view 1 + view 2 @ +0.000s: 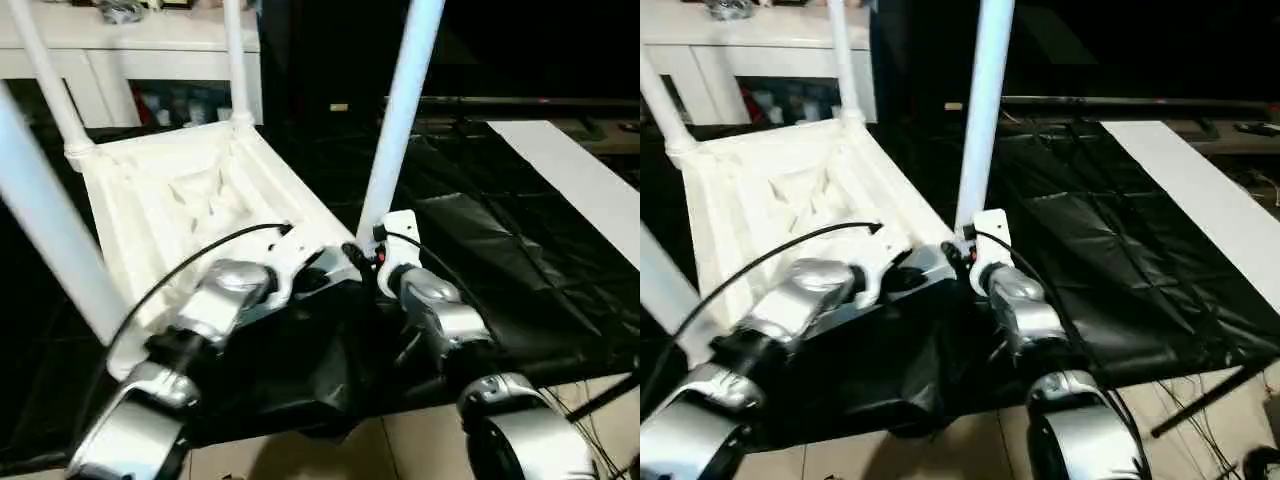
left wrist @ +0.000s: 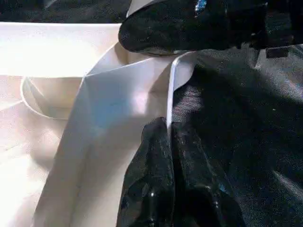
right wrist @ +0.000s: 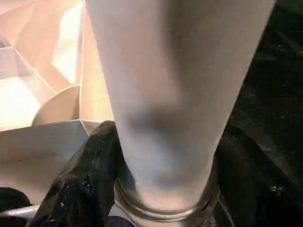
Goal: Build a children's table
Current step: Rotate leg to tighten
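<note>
The children's table lies upside down on a black sheet, its ribbed white underside (image 1: 190, 200) facing up. White legs stand in its corner sockets: two at the back (image 1: 45, 80) (image 1: 233, 60), one near left (image 1: 50, 230), and one near right (image 1: 400, 120). My left gripper (image 2: 168, 127) is shut on the thin rim of the tabletop (image 2: 118, 94) beside that near right corner. My right gripper (image 3: 165, 142) is closed around the base of the near right leg (image 3: 175, 71), just above its socket, with a black finger (image 3: 80, 184) on each side. One finger of the right gripper (image 2: 189, 23) also crosses the left wrist view.
The black sheet (image 1: 500, 260) covers a raised worktop under and to the right of the table. A long white board (image 1: 580, 180) lies at the right. A white cabinet (image 1: 130, 50) stands behind. Tile floor (image 1: 400, 450) shows at the near edge, with cables (image 1: 1200, 400) at the right.
</note>
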Motion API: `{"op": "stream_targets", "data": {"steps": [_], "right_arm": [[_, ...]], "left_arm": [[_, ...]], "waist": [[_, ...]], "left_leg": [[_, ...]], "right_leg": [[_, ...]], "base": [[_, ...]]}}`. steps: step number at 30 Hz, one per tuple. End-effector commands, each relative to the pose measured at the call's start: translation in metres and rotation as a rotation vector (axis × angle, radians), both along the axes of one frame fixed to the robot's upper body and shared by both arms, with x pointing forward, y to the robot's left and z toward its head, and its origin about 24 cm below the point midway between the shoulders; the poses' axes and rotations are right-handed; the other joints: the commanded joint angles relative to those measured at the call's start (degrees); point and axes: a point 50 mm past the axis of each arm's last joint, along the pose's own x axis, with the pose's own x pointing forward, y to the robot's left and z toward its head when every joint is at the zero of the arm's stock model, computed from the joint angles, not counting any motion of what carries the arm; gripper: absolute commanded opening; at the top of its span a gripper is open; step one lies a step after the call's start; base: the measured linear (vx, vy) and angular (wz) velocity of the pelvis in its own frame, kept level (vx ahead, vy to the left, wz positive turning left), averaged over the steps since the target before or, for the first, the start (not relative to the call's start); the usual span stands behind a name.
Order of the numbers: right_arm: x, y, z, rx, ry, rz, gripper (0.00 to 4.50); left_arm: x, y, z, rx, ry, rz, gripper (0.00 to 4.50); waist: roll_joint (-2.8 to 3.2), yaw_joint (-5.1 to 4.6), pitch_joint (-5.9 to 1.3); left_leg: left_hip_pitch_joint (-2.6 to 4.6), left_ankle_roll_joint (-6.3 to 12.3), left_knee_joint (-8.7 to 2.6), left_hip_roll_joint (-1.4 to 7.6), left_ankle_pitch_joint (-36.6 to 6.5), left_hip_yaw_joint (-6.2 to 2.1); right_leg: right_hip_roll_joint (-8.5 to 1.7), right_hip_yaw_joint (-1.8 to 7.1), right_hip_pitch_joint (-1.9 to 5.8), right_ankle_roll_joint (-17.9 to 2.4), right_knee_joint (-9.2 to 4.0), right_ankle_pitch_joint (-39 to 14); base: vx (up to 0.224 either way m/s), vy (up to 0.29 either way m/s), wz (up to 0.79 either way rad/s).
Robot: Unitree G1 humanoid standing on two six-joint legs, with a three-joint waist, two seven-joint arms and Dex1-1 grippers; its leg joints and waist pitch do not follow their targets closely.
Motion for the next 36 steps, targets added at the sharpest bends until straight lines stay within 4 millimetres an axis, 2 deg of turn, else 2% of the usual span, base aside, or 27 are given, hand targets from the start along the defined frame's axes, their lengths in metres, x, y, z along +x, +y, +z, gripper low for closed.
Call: {"op": "stream_targets", "data": {"steps": [1, 3, 4, 6, 7, 8, 9, 10, 12, 13, 14, 15, 16, 17, 20, 21, 22, 23, 24, 25, 26, 27, 28, 29, 30, 32, 36], "right_arm": [[-0.008, 0.029, 0.000, 0.028, -0.006, 0.139, 2.57], [-0.007, 0.028, 0.001, 0.041, -0.012, 0.131, 2.57], [-0.004, 0.024, 0.006, 0.083, -0.031, 0.118, 3.12], [-0.003, 0.024, 0.007, 0.086, -0.035, 0.118, 3.25], [0.000, 0.017, 0.013, 0.106, -0.067, 0.135, 3.25], [0.002, 0.013, 0.017, 0.111, -0.084, 0.159, 3.25], [0.003, 0.010, 0.020, 0.112, -0.093, 0.174, 3.52], [0.004, 0.008, 0.022, 0.120, -0.099, 0.196, 3.60], [0.004, -0.001, 0.027, 0.099, -0.112, 0.267, 3.67], [0.003, -0.011, 0.030, 0.062, -0.120, 0.348, 3.79], [0.003, -0.015, 0.030, 0.043, -0.119, 0.380, 3.79], [0.001, -0.024, 0.030, 0.002, -0.114, 0.438, 3.79], [-0.001, -0.031, 0.030, -0.021, -0.109, 0.472, 3.79], [-0.003, -0.036, 0.030, -0.029, -0.102, 0.507, 3.79], [-0.009, -0.046, 0.030, -0.055, -0.093, 0.602, 3.79], [-0.012, -0.050, 0.030, -0.062, -0.090, 0.643, 3.79], [-0.015, -0.052, 0.031, -0.056, -0.086, 0.688, 3.79], [-0.018, -0.053, 0.032, -0.048, -0.082, 0.726, 3.79], [-0.019, -0.054, 0.033, -0.042, -0.080, 0.742, 3.79], [-0.022, -0.053, 0.033, -0.019, -0.063, 0.783, 3.79], [-0.024, -0.053, 0.032, -0.014, -0.050, 0.799, 3.79], [-0.025, -0.053, 0.032, -0.012, -0.042, 0.810, 3.79], [-0.025, -0.052, 0.031, -0.017, -0.036, 0.825, 3.79], [-0.026, -0.052, 0.031, -0.019, -0.033, 0.833, 3.79], [-0.026, -0.051, 0.031, -0.020, -0.031, 0.840, 3.79], [-0.025, -0.045, 0.031, -0.011, -0.038, 0.853, 3.79], [-0.025, -0.037, 0.029, -0.004, -0.037, 0.881, 3.79]], "left_arm": [[0.005, 0.019, -0.012, 0.121, -0.009, 0.152, 0.00], [0.005, 0.020, -0.013, 0.124, -0.009, 0.153, 0.00], [0.005, 0.022, -0.012, 0.125, -0.008, 0.137, 0.00], [0.005, 0.023, -0.012, 0.125, -0.008, 0.134, 0.00], [0.004, 0.026, -0.010, 0.128, -0.007, 0.097, 0.00], [0.002, 0.027, -0.009, 0.128, -0.009, 0.064, 0.00], [0.001, 0.028, -0.008, 0.129, -0.010, 0.043, 0.00], [0.000, 0.029, -0.008, 0.129, -0.004, 0.030, 0.00], [-0.004, 0.033, -0.006, 0.117, 0.021, -0.026, 0.00], [-0.009, 0.039, -0.004, 0.116, 0.053, -0.083, 0.00], [-0.011, 0.041, -0.004, 0.118, 0.061, -0.111, 0.00], [-0.015, 0.045, -0.003, 0.113, 0.079, -0.155, 0.00], [-0.017, 0.048, -0.002, 0.110, 0.090, -0.174, 0.00], [-0.020, 0.050, -0.001, 0.106, 0.104, -0.204, 0.00], [-0.027, 0.055, 0.001, 0.100, 0.140, -0.275, 0.00], [-0.030, 0.058, 0.002, 0.097, 0.155, -0.312, 0.00], [-0.032, 0.059, 0.004, 0.092, 0.159, -0.357, 0.00], [-0.034, 0.061, 0.005, 0.082, 0.170, -0.388, 0.00], [-0.035, 0.061, 0.006, 0.077, 0.176, -0.397, 0.00], [-0.036, 0.062, 0.007, 0.072, 0.181, -0.416, 0.00], [-0.036, 0.063, 0.008, 0.069, 0.190, -0.414, 0.00], [-0.036, 0.063, 0.008, 0.067, 0.198, -0.412, 0.00], [-0.037, 0.063, 0.008, 0.063, 0.209, -0.424, 0.00], [-0.038, 0.063, 0.008, 0.062, 0.214, -0.430, 0.00], [-0.039, 0.064, 0.009, 0.060, 0.219, -0.436, 0.00], [-0.039, 0.064, 0.009, 0.062, 0.222, -0.439, 0.00], [-0.038, 0.064, 0.010, 0.059, 0.218, -0.435, 0.00]], "waist": [[0.35, -0.94, -2.18], [0.20, -0.94, -2.14], [-0.09, -1.02, -2.07], [0.02, -0.92, -2.09], [0.02, -1.12, -2.05], [0.09, -1.54, -2.10], [-0.14, -1.84, -2.12], [0.33, -2.18, -2.07], [0.41, -2.22, -2.60], [0.48, -2.08, -2.70], [0.42, -1.97, -2.66], [0.35, -1.66, -2.57], [-0.10, -1.45, -2.34], [0.00, -0.91, -2.25], [-0.14, -0.09, -2.53], [0.21, 0.16, -2.91], [-0.11, 0.37, -3.36], [-0.20, 0.82, -3.14], [-0.42, 0.84, -3.17], [-0.50, 1.19, -3.52], [-0.33, 1.47, -3.54], [-0.19, 1.62, -3.56], [-0.37, 1.92, -3.63], [-0.29, 2.11, -3.61], [-0.18, 2.41, -3.62], [-0.38, 2.48, -3.51], [-0.41, 2.52, -3.21]], "left_leg": [[1.43, -1.36, -4.49, 1.05, -32.46, -0.96], [1.67, -1.13, -4.30, 0.95, -32.34, -0.81], [1.74, -0.93, -4.18, 0.87, -32.20, -0.74], [1.63, -0.71, -4.15, 0.88, -31.56, -0.73], [1.12, -0.76, -4.35, 0.88, -31.56, -0.89], [0.25, -0.92, -4.73, 1.10, -31.82, -1.38], [-0.50, -1.03, -4.97, 1.19, -31.50, -1.57], [-1.12, -1.38, -5.41, 1.47, -32.64, -2.07], [-0.52, -1.57, -5.01, 1.60, -31.68, -2.13], [-0.57, -1.21, -4.94, 1.65, -29.37, -2.00], [-0.93, -0.92, -4.95, 1.69, -27.57, -1.81], [-0.65, -0.54, -4.78, 1.76, -25.46, -1.24], [-0.69, 0.01, -4.56, 1.47, -24.29, -0.65], [-0.23, 0.28, -4.37, 1.44, -23.95, -0.32], [-0.11, 0.73, -4.17, 1.57, -21.39, 0.05], [-0.21, 0.81, -4.07, 1.66, -18.53, 0.21], [-0.52, 1.46, -3.68, 1.60, -14.21, 0.51], [-0.07, 2.59, -3.47, 1.57, -13.69, 0.97], [-0.28, 2.90, -3.27, 1.56, -13.26, 1.13], [-0.92, 3.47, -3.08, 1.44, -9.96, 1.25], [-0.91, 4.07, -2.90, 1.57, -7.34, 1.37], [-0.91, 4.28, -2.85, 1.60, -6.58, 1.36], [-0.84, 4.44, -2.74, 1.59, -5.55, 1.47], [-0.78, 4.38, -2.74, 1.61, -5.42, 1.49], [-0.55, 4.02, -2.75, 1.66, -5.80, 1.56], [-0.55, 3.41, -2.90, 1.68, -6.80, 1.51], [-0.39, 1.62, -3.25, 1.76, -10.42, 1.33]], "right_leg": [[-3.25, 0.92, -0.04, -2.31, -5.41, -35.26], [-3.37, 1.01, -0.44, -2.28, -5.59, -36.14], [-3.43, 0.90, -0.57, -2.04, -5.82, -37.04], [-3.64, 0.91, -0.48, -1.79, -5.86, -37.62], [-3.70, 0.69, -0.19, -1.31, -5.80, -37.99], [-3.82, 0.30, 0.79, -0.65, -5.58, -37.96], [-3.85, 0.28, 1.29, -0.40, -5.35, -37.50], [-3.77, -0.16, 1.87, -0.37, -5.08, -36.90], [-4.35, 0.36, 1.59, -2.49, -5.01, -32.99], [-4.37, 0.84, 1.46, -4.99, -4.40, -28.57], [-4.28, 1.16, 1.51, -5.94, -4.14, -26.54], [-4.09, 1.58, 0.96, -8.02, -3.75, -23.43], [-3.86, 1.92, 0.74, -8.81, -3.50, -23.57], [-3.79, 2.40, 0.28, -9.00, -3.35, -25.38], [-3.77, 3.06, 0.21, -9.47, -2.86, -24.82], [-3.54, 3.29, 0.48, -10.81, -2.21, -20.24], [-3.13, 3.58, 0.74, -12.66, -1.01, -12.61], [-2.73, 3.74, 0.22, -14.00, -0.87, -10.34], [-2.68, 3.97, 0.41, -14.53, -0.43, -9.11], [-2.57, 3.96, 1.09, -15.42, 0.43, -5.58], [-2.52, 3.99, 0.99, -16.05, 0.93, -2.18], [-2.55, 3.93, 1.07, -16.31, 1.06, -1.34], [-2.55, 3.88, 1.16, -16.51, 1.18, -0.44], [-2.60, 3.88, 1.13, -16.51, 1.21, -0.61], [-2.67, 3.90, 1.07, -16.49, 1.12, -1.30], [-2.63, 3.90, 1.09, -16.20, 1.03, -2.69], [-2.89, 3.96, 0.91, -14.24, 0.38, -9.74]], "base": [[0.000, 0.000, 0.00], [0.000, 0.000, 0.00], [0.000, 0.000, 0.00], [0.000, 0.000, 0.00], [0.000, 0.000, 0.00], [-0.007, -0.003, -0.19], [-0.029, 0.003, -0.28], [-0.029, 0.003, -0.28], [0.000, 0.000, 0.00], [0.000, 0.000, 0.00], [0.000, 0.000, 0.00], [0.000, 0.000, 0.00], [0.000, 0.000, 0.00], [0.000, 0.000, 0.00], [0.022, -0.012, 0.02], [0.079, -0.038, 0.06], [0.079, -0.038, 0.06], [0.082, -0.036, 0.10], [0.077, -0.024, 0.06], [0.077, -0.024, 0.06], [0.056, -0.019, -0.01], [0.000, 0.000, 0.00], [0.000, 0.000, 0.00], [0.000, 0.000, 0.00], [0.000, 0.000, 0.00], [0.000, 0.000, 0.00], [0.000, 0.000, 0.00]]}}
